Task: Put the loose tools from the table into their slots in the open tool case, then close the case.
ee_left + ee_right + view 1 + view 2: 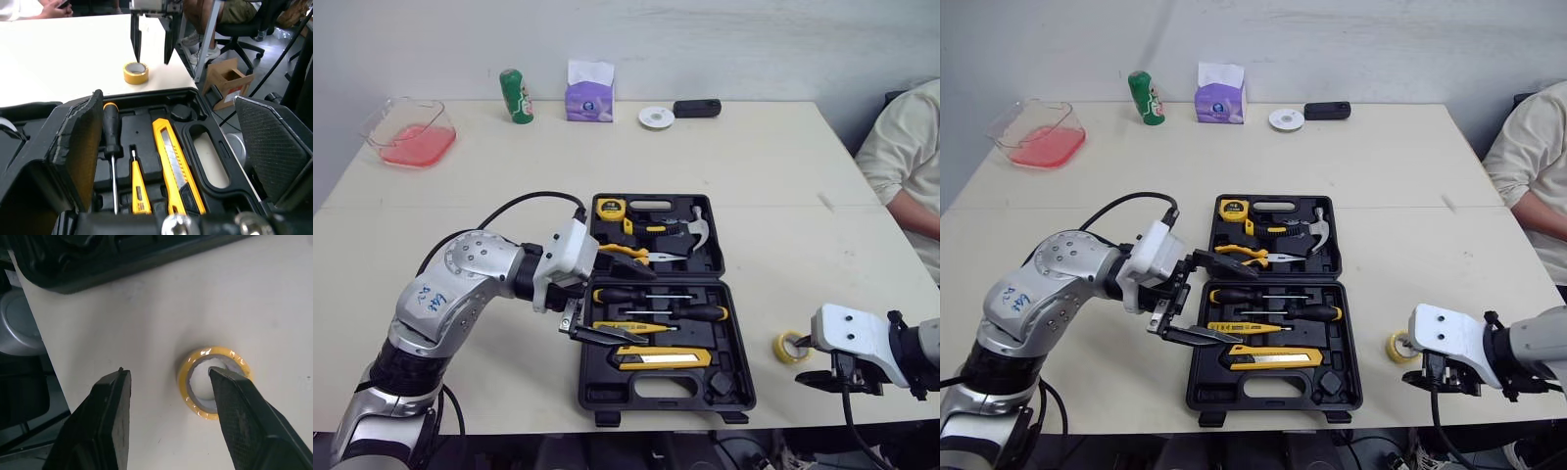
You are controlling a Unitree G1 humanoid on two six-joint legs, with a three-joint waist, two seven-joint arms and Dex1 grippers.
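Lettering on the green can (517, 96) and purple tissue pack (589, 98) at the surface's (773, 196) far edge is too small to read. A clear tub (382, 116) holds something pink. The open tool case (741, 377) holds tape measure (609, 207), pliers (631, 253) and hammer (693, 227) in its far half, screwdrivers (651, 296) and a yellow knife (664, 356) nearer. The left pincer (612, 299), on a bent arm, gapes wide over the near half, empty. The yellow tape roll (791, 347) lies right of the case. The right pincer (167, 372) hangs spread, one fingertip over its hole.
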